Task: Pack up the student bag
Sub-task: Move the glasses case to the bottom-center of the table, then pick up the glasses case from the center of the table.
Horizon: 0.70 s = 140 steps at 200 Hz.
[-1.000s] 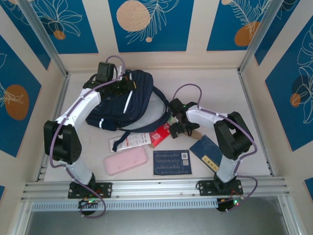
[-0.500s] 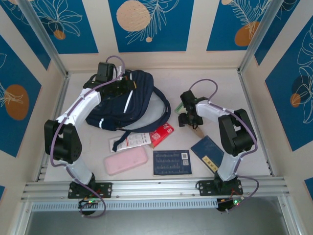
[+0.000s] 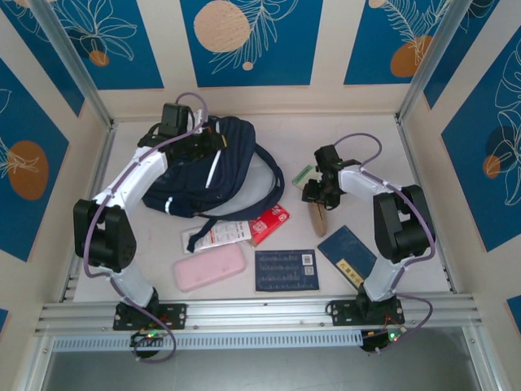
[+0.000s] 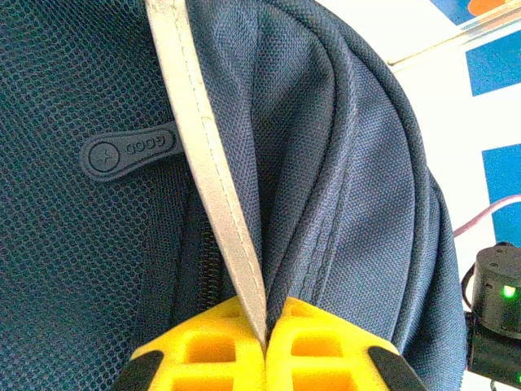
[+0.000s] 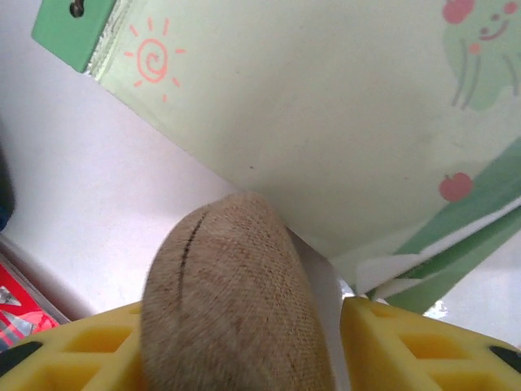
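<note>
Centrally, the student bag [image 3: 213,173], a large navy backpack with white reflective stripes, lay on the far left part of the white table [image 3: 366,138], with its grey-lined mouth facing right. In the left wrist view, a dark rubber zip tab [image 4: 129,151] on the bag's mesh bore a crossed circle and four small raised characters, possibly "GOOD" but not sharp enough to be sure.

The left gripper [image 4: 266,330] was at the bag's far upper edge. Its yellow jaws were clamped on a fold of the bag, with a white stripe running between them.

The right gripper [image 3: 319,192] was well apart from the bag, to its right, over a tan fabric case [image 5: 236,301]. Its jaws stood partly open on either side of the case, one pad against it and a thin gap at the other.

Touching the case's far end lay a pale green booklet [image 5: 326,122] printed with an orange sun doodle and pink apples.

In front of the bag, nearer the arms, lay:
- a white packet [image 3: 218,235]
- a red packet [image 3: 273,221] beside it
- a pink case [image 3: 209,267]
- a dark blue printed card [image 3: 285,270]
- a navy booklet [image 3: 346,251] with a gold label

The print on these was too small to read.
</note>
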### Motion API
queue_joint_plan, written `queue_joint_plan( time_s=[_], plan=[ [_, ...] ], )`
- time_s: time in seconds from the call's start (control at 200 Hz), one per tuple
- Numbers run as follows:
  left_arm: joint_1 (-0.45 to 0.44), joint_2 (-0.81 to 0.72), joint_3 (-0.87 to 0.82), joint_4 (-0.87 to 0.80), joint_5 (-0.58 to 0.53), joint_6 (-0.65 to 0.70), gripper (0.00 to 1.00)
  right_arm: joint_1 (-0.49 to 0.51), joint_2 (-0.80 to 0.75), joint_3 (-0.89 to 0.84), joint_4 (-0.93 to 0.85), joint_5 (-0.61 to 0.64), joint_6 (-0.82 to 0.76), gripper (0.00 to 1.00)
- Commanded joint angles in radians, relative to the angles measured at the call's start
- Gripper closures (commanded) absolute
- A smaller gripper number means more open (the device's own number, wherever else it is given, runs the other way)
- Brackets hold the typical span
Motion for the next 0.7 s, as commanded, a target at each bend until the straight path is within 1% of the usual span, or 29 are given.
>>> queue_joint_plan(
  time_s=[0.0,0.095,0.2,0.265,0.41,0.61,0.695],
  plan=[
    [0.012,-0.005,0.005,0.026,0.051,-0.017,1.00,-0.004,-0.023,-0.037,0.012,-0.024,0.017,0.44],
    [0.013,-0.004,0.005,0.027,0.052,-0.015,1.00,0.003,-0.036,-0.069,0.014,-0.005,0.014,0.38],
    [0.014,-0.003,0.005,0.027,0.053,-0.015,1.00,0.025,-0.070,-0.112,0.035,-0.013,0.014,0.37],
    [0.014,0.000,0.007,0.025,0.054,-0.015,1.00,0.045,-0.083,-0.127,0.033,-0.008,0.016,0.38],
    [0.013,0.000,0.007,0.023,0.054,-0.011,1.00,0.093,-0.116,-0.149,0.022,0.045,0.018,0.41],
    [0.014,-0.003,0.009,0.019,0.052,-0.005,1.00,0.111,-0.167,-0.174,-0.001,0.113,0.007,0.44],
    [0.013,-0.002,0.010,0.019,0.054,-0.004,1.00,0.106,-0.169,-0.184,0.000,0.112,0.002,0.46]
  ],
)
